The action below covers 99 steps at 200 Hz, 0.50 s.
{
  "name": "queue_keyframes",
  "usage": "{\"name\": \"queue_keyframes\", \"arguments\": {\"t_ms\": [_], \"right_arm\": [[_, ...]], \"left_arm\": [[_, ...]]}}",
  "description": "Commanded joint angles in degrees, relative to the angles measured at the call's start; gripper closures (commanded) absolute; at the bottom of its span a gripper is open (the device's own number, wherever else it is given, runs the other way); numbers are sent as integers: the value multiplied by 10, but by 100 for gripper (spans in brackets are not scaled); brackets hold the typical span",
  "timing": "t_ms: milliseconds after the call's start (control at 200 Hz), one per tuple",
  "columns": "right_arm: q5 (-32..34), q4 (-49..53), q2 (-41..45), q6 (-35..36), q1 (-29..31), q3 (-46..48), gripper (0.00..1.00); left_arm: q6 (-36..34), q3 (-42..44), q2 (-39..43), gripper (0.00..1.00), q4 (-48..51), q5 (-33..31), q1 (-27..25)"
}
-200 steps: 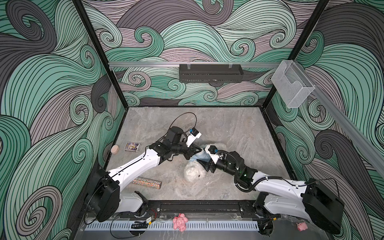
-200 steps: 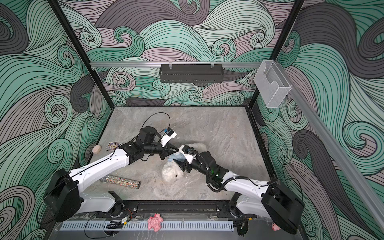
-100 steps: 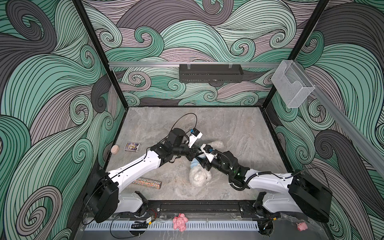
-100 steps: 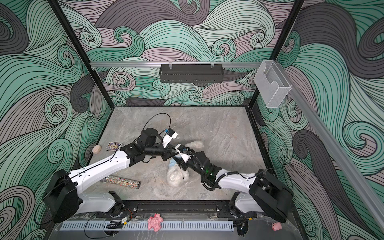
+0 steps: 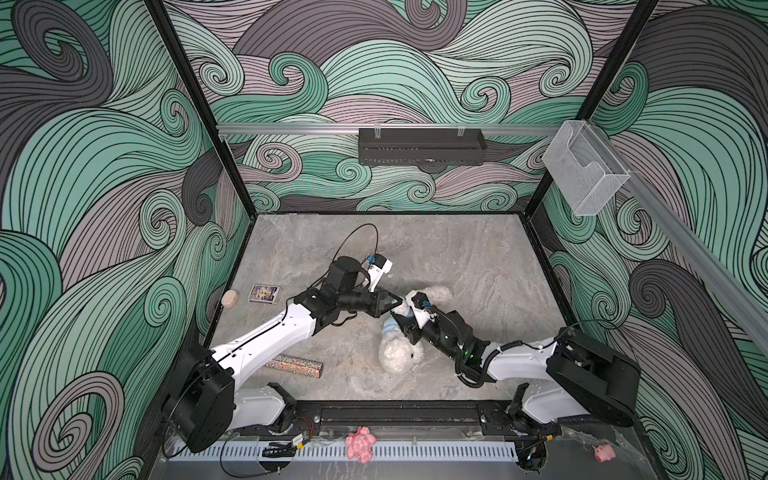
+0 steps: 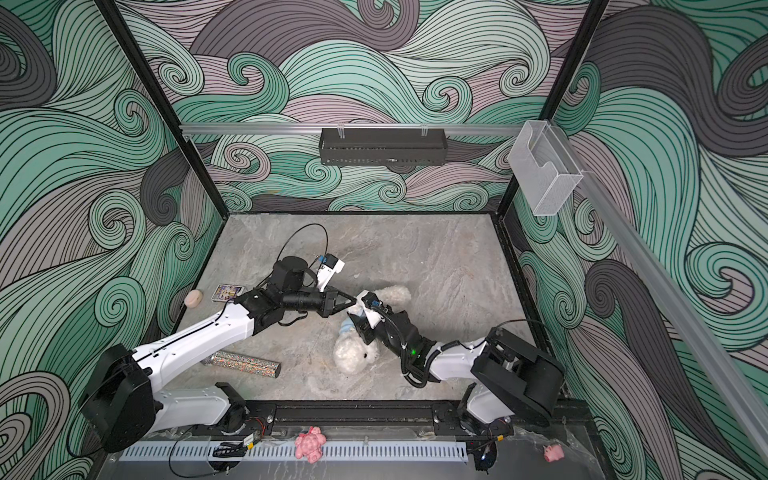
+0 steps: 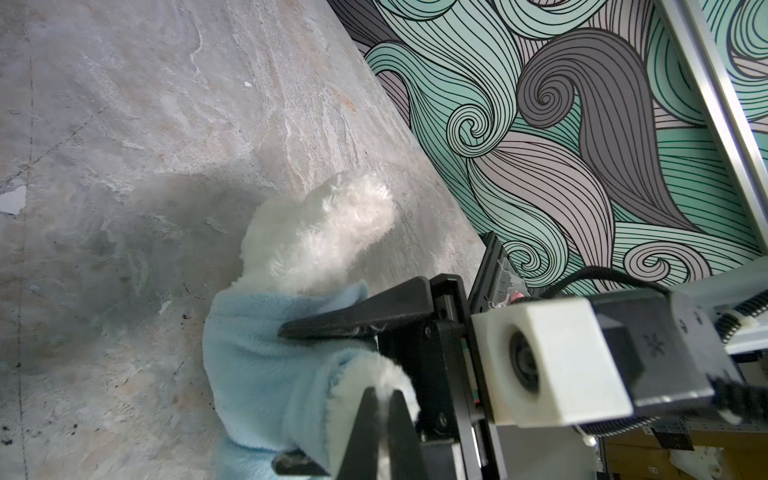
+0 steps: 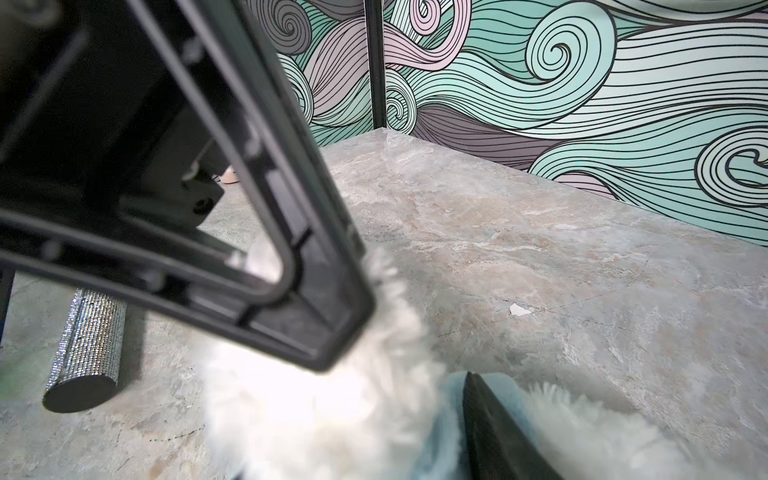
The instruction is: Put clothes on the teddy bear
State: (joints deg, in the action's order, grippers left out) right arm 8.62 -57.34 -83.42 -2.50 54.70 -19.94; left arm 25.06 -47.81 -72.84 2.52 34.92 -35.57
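Teddy bear (image 5: 399,354) lies abt mid-table, slightly right of centre, head toward the near edge and legs toward the far side. Light-blue garment (image 5: 388,328) is bunched round its body, w/ one fluffy leg sticking out bare on the far side.

Left gripper (image 5: 400,300) reaches in from the left. Its fingers (image 7: 365,419) are pinched tight together on a tuft of the bear's white fur at the garment's edge.

Right gripper (image 5: 398,322) comes in from the near right. Its fingers are part-way apart, one lying on the blue cloth and the other poking out under it, w/ cloth between. Can't tell if they clamp it.

Glitter tube (image 5: 294,365) lies near-left. Card (image 5: 264,293) and peach ball (image 5: 229,298) sit by the left wall, well apart from the bear.
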Motion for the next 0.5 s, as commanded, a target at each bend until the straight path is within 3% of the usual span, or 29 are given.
{"name": "queue_keyframes", "arguments": {"t_ms": [0, 295, 490], "right_arm": [[51, 96, -26, -24, -3, 35, 45], [57, 112, -54, -49, -2, 38, 33], [43, 104, -52, -44, -2, 31, 30]], "left_arm": [[20, -42, 42, 100, -81, 32, 18], [52, -32, 42, 100, -134, 49, 38], [2, -23, 28, 100, -88, 41, 38]]}}
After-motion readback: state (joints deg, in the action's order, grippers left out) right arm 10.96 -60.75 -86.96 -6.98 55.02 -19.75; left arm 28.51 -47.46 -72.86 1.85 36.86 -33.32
